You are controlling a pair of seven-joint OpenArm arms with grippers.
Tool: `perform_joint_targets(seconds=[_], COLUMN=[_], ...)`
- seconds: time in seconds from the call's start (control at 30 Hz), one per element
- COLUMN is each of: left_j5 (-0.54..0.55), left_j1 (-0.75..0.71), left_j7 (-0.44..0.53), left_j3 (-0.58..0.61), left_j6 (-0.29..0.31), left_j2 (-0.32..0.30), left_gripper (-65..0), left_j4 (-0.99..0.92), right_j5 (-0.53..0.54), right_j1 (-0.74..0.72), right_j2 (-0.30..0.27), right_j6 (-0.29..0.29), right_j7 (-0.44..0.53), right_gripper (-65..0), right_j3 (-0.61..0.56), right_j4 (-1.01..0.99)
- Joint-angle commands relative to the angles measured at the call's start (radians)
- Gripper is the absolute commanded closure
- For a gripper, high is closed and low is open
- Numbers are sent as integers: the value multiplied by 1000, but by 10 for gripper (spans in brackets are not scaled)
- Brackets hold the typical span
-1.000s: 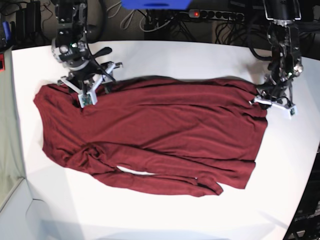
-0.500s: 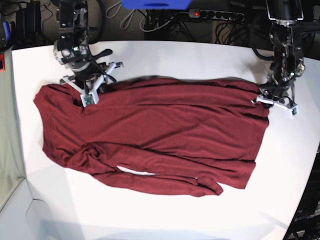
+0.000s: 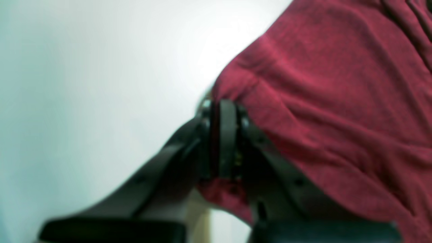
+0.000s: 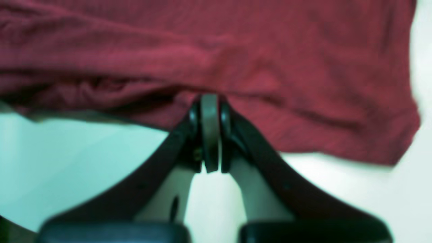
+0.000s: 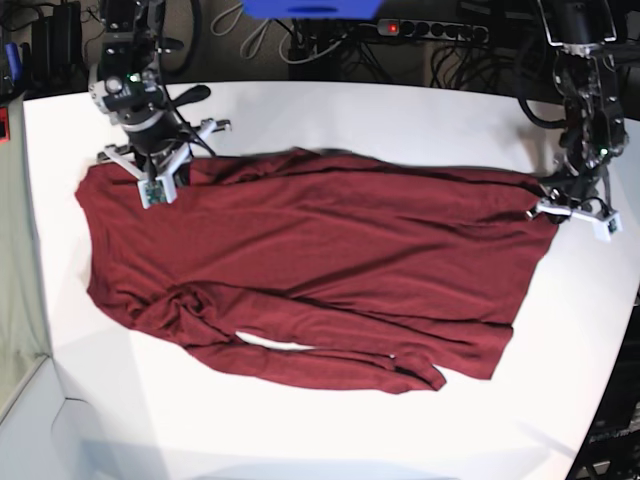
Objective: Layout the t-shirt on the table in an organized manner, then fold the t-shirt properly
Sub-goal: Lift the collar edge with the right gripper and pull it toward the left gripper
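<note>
1. Now my right gripper (image 5: 152, 180), at the far left of the table (image 5: 330, 110), has its jaws pinched together on the far edge of the t-shirt (image 5: 310, 270); a second ago they stood wide over that spot.
2. Plain maroon and wrinkly, the t-shirt lies spread across the middle of the table, bunched folds along its near edge.
3. Compared with the earlier frame, the far edge looks pulled straighter and has shifted slightly farther back.
4. My left gripper (image 5: 570, 205), at the far right, is clamped narrow on the shirt's right corner, which sits further right than before.
</note>
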State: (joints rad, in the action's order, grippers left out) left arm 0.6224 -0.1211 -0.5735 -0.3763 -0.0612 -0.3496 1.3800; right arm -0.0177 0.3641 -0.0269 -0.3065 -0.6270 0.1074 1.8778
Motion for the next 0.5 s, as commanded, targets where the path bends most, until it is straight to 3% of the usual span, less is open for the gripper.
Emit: perform_joint_targets(seconds=[0.0,0.17,0.3,0.47], left_j5=[3,3,1,-2], left_j1=[14,14,14,14], left_j7=[14,14,14,14], left_j3=[-6,-6,0,1], left_j6=[-4,-4,-4,-4], left_j2=[-21,-19,-15,-15], left_gripper=[-1,-1,-1,-1], left_j4=[20,20,19,14], right_j5=[9,9,9,5], right_j1=[9,34,42,46], right_j2=[-1,2,35,45], right_j6=[2,2,2,5], right_j7=[12,11,3,3], right_gripper=[0,0,-10,-185], right_j3=[1,-5,-8,-97], right_j4=[16,12,19,26])
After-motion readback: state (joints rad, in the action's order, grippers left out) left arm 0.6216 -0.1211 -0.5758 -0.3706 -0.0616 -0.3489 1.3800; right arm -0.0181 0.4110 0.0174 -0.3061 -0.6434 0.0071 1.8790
